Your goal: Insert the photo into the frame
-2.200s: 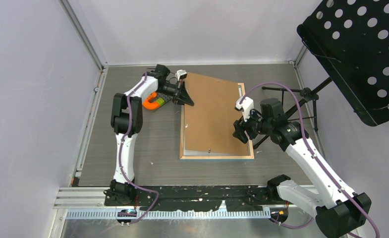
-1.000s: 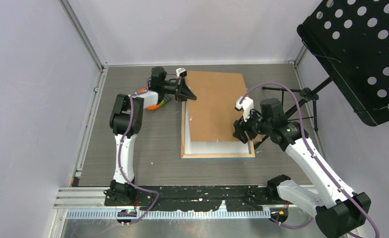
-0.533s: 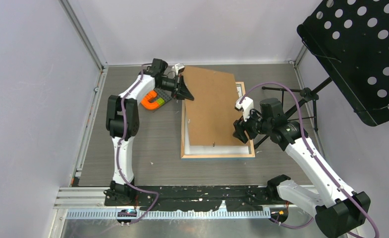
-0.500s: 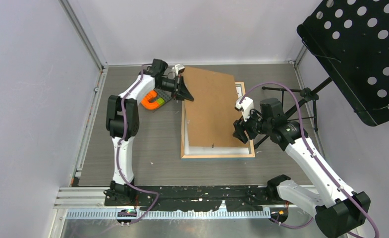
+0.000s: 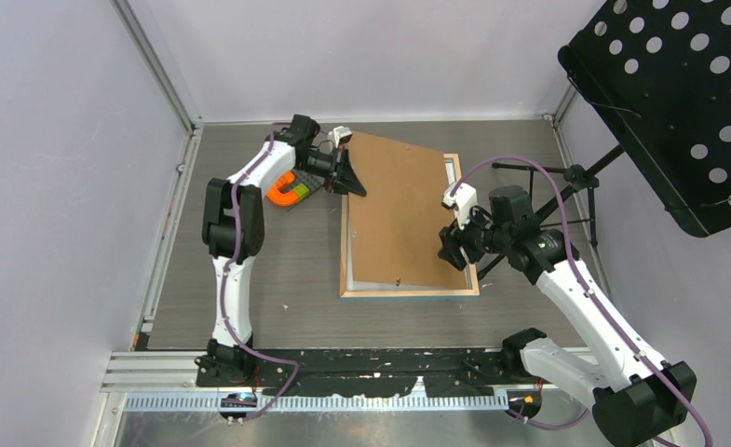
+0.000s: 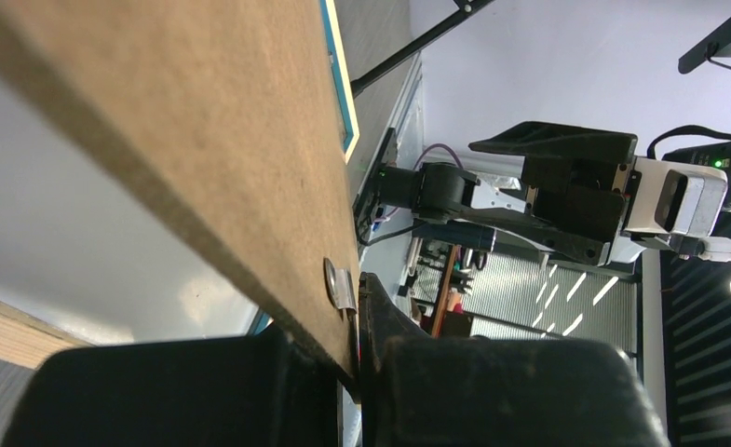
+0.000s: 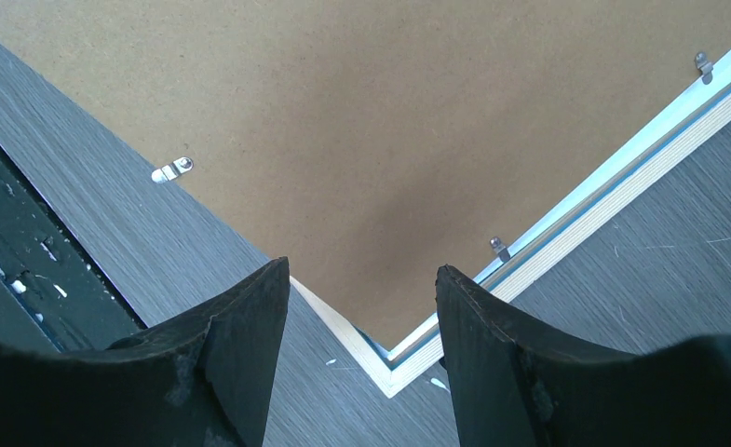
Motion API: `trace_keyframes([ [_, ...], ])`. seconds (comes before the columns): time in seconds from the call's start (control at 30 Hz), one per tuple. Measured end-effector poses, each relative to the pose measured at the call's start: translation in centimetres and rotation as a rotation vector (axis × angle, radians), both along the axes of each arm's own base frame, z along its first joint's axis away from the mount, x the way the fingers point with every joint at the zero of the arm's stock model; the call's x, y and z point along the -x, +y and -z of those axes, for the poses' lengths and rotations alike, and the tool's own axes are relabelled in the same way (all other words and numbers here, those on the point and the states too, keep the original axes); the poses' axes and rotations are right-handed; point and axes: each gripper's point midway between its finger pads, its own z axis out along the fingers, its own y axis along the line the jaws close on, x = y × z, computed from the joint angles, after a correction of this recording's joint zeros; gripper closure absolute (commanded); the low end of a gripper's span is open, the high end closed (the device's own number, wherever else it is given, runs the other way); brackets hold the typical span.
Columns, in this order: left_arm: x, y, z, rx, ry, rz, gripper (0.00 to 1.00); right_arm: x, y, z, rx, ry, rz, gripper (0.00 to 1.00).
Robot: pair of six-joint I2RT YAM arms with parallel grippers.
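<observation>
The frame (image 5: 408, 293) lies back-up on the table, its light wood rails showing. The plain brown backing board (image 5: 400, 214) lies slanted over it, covering nearly all of the opening. My left gripper (image 5: 350, 183) is shut on the board's far-left edge; the left wrist view shows the fingers (image 6: 436, 391) clamping the board (image 6: 203, 140) beside a metal tab (image 6: 338, 284). A white sheet (image 6: 73, 242) lies under the board. The photo's printed face is hidden. My right gripper (image 5: 452, 251) is open over the frame's near-right corner (image 7: 391, 374), holding nothing.
An orange and green toy on a grey plate (image 5: 289, 191) sits left of the frame by the left arm. A black perforated music stand (image 5: 678, 102) overhangs the right side, with its tripod legs (image 5: 548, 186) on the table. Walls close in on three sides.
The left gripper had drawn the board away, baring a white strip at the frame's near end. Now the board has come back toward that end, leaving a narrower strip bare. The right arm has not moved.
</observation>
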Motion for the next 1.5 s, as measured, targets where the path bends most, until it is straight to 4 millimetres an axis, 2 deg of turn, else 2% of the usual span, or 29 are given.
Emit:
trace_keyframes([
  [0.43, -0.5, -0.9, 0.7, 0.025, 0.046, -0.003, 1.0, 0.0, -0.1, 0.2, 0.002, 0.004, 0.005, 0.35],
  [1.27, -1.1, -0.9, 2.3, 0.027, 0.028, 0.042, 1.0, -0.1, -0.3, 0.3, 0.004, 0.008, 0.012, 0.35],
  [1.5, -0.8, -0.9, 2.1, 0.018, 0.004, 0.063, 1.0, -1.0, -1.4, 0.8, 0.04, -0.007, 0.077, 0.35],
])
